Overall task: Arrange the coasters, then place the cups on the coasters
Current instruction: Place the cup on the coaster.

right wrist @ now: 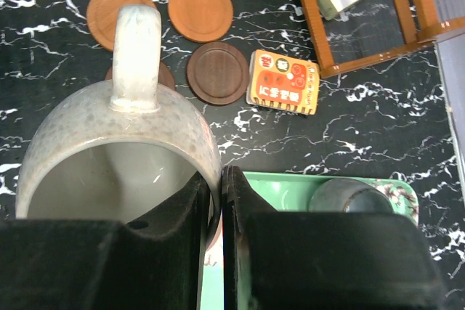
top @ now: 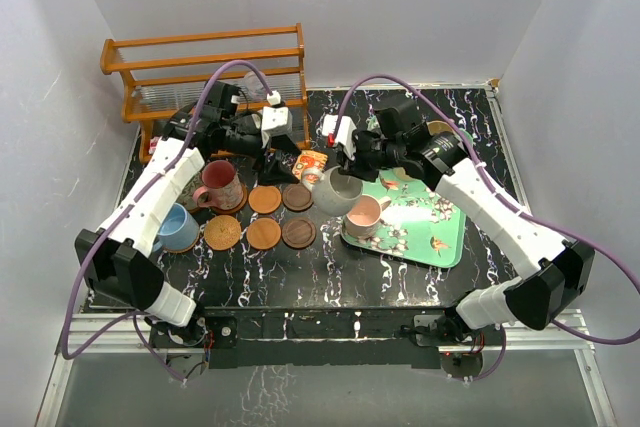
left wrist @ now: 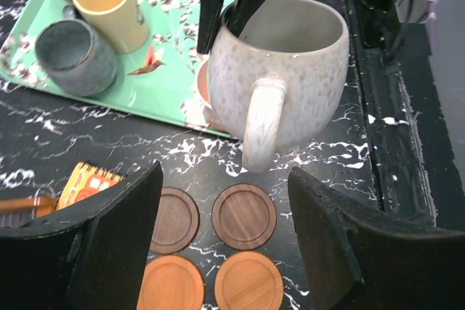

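My right gripper (right wrist: 218, 179) is shut on the rim of the off-white speckled cup (right wrist: 109, 150), one finger inside and one outside. It holds the cup (top: 338, 192) at the tray's left edge, handle pointing toward the coasters. Just beyond the handle lie two dark coasters (left wrist: 243, 215) (left wrist: 173, 219) and two orange ones (left wrist: 248, 281). My left gripper (left wrist: 229, 230) hangs open over them with nothing between its fingers. A maroon cup (top: 218, 185) stands on a coaster and a blue cup (top: 178, 227) stands to its left. Pink (top: 365, 215), yellow (left wrist: 109, 5) and grey (left wrist: 73, 56) cups stand on the tray.
The green patterned tray (top: 430, 237) lies on the right half of the black marble table. A small orange card (right wrist: 283, 81) lies between the coasters and the wooden rack (top: 205, 62) at the back left. The two grippers are close together over the table's middle.
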